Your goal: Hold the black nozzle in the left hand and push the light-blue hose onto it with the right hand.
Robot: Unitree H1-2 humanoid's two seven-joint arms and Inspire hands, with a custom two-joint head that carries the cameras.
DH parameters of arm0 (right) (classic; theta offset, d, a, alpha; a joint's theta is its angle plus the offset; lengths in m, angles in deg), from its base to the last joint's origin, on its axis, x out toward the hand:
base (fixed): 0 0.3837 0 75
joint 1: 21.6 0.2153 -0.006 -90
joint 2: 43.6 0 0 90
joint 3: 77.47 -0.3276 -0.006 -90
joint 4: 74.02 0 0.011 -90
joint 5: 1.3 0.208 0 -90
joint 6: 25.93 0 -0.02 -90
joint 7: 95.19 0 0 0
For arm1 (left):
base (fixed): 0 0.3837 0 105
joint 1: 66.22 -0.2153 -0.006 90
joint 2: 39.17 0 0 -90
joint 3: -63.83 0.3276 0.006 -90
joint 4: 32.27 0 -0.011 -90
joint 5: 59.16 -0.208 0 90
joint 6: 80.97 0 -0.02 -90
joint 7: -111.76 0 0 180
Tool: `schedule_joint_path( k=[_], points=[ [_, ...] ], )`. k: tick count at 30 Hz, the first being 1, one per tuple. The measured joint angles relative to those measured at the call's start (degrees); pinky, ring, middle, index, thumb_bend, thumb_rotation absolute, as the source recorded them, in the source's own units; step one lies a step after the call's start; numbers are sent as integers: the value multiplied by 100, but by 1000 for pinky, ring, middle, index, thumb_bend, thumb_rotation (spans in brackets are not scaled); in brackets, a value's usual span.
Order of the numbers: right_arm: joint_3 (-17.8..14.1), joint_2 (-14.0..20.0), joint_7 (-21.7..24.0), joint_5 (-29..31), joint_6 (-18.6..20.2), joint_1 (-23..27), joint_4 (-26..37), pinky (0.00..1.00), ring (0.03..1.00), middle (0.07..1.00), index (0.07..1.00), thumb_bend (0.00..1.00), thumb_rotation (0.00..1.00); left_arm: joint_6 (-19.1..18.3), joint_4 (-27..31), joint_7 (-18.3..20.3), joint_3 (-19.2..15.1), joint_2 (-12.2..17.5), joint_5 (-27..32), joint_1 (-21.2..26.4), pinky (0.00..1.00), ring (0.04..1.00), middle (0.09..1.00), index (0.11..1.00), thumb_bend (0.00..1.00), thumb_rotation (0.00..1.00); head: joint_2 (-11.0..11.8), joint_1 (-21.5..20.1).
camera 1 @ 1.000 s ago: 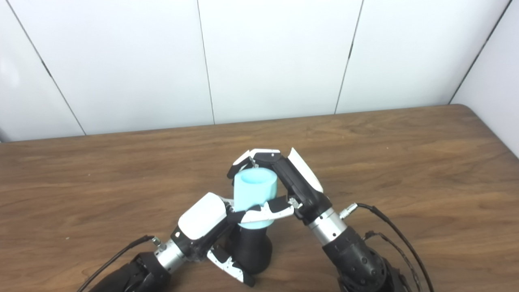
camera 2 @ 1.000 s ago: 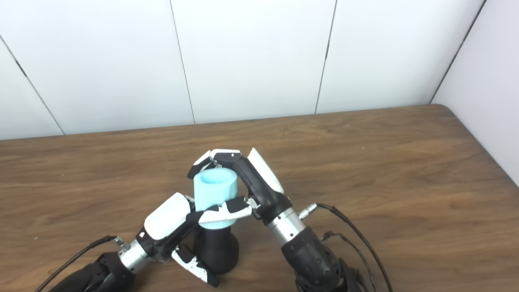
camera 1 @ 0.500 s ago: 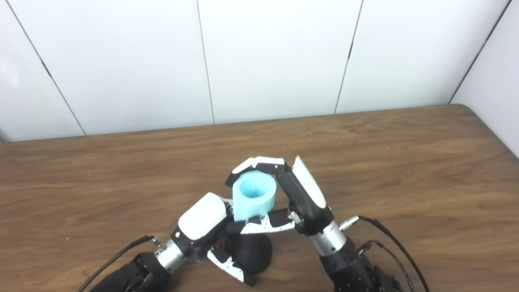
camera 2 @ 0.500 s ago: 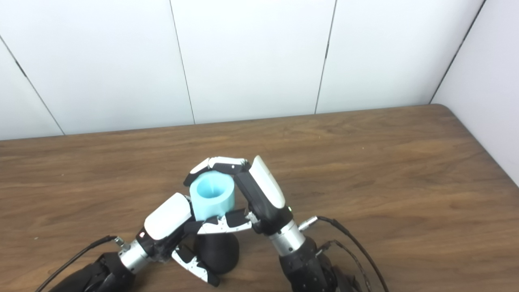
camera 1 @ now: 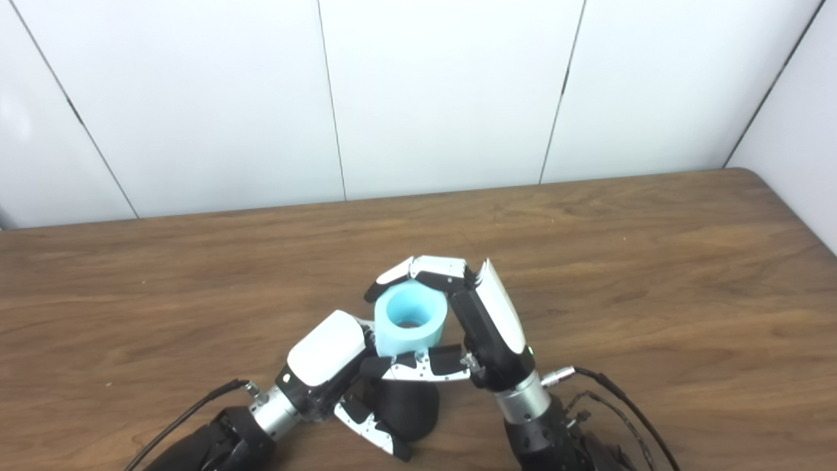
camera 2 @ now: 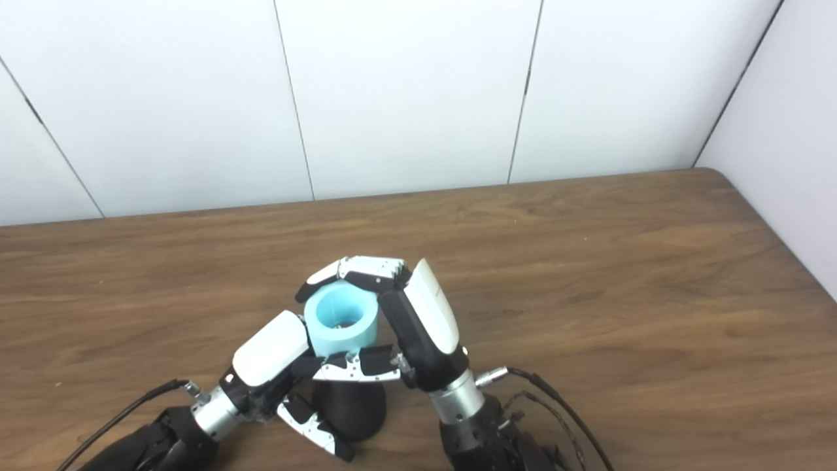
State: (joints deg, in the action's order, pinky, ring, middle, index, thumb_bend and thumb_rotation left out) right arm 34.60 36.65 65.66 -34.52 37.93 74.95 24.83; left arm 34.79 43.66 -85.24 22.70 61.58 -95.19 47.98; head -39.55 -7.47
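Low in the centre of the frame, the right hand (camera 1: 471,320) is curled around the short light-blue tubular hose (camera 1: 410,322), fingers (camera 1: 425,269) wrapped over its far rim and thumb crossing beneath its near side, with the white back plate turned toward the right and the wrist rising steeply from the bottom edge. The left hand (camera 2: 274,366) reaches in from the lower left, its fingers closed on the rounded black plastic nozzle (camera 2: 346,409), which stands on the brown wooden table (camera 2: 621,275) directly under the hose. The hose's open mouth tilts toward the camera, showing its hollow bore.

Compared with a second ago, the right hand has come down and its forearm has swung more upright; the hose sits lower, hiding more of the nozzle's neck, and its opening now shows more fully. The left hand has stayed put.
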Motion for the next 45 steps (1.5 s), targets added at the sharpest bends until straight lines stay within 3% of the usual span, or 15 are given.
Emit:
schedule_joint_path(
  k=[6, 11, 12, 16, 18, 25, 30, 39, 45],
  points=[
    [-61, -41, 112, 139, 3, -21, -8, 314, 392, 514, 525, 512, 0, 0, 0, 0, 1, 0, 0, 0, 417, 517, 498, 470, 521, 0, 18, 9],
    [-137, -90, 309, 367, 96, -70, 5, 218, 350, 476, 564, 504, 0, 0, 0, 0, 2, 0, -1, 0, 419, 523, 499, 469, 521, 0, 0, 18],
    [-151, -100, 367, 411, 116, -84, 29, 206, 406, 451, 549, 509, 0, 0, 0, 0, 2, 0, -1, 0, 418, 523, 499, 469, 521, 0, 0, 18],
    [-196, -102, 540, 578, 152, -119, 69, 297, 402, 471, 524, 513, 4, 0, 0, 0, 2, -1, -2, 0, 416, 526, 499, 469, 521, 0, 0, 9],
    [-213, -101, 612, 618, 179, -120, 92, 357, 462, 534, 496, 497, 119, 0, 0, 0, 4, 0, -2, 0, 415, 526, 500, 469, 521, 0, 0, 9],
    [-248, -99, 914, 694, 394, -132, 254, 349, 456, 562, 489, 491, 146, 0, -1, -2, 9, 0, -2, 1, 413, 519, 498, 470, 520, 0, 0, 9],
    [-263, -96, 1204, 897, 647, -163, 414, 353, 452, 537, 488, 488, 149, 0, 0, -3, 11, 0, -2, 2, 417, 517, 497, 471, 520, 0, 0, 9],
    [-269, -67, 1876, 1461, 1471, -179, 781, 360, 450, 518, 486, 484, 154, 0, -1, -4, 12, 0, -2, 2, 417, 511, 496, 474, 520, 0, 0, 18],
    [-293, -54, 2174, 1779, 1934, -184, 951, 415, 501, 538, 486, 482, 154, 0, -4, -6, 17, -1, -2, 4, 419, 513, 498, 471, 520, 0, 18, 9]
  ],
)
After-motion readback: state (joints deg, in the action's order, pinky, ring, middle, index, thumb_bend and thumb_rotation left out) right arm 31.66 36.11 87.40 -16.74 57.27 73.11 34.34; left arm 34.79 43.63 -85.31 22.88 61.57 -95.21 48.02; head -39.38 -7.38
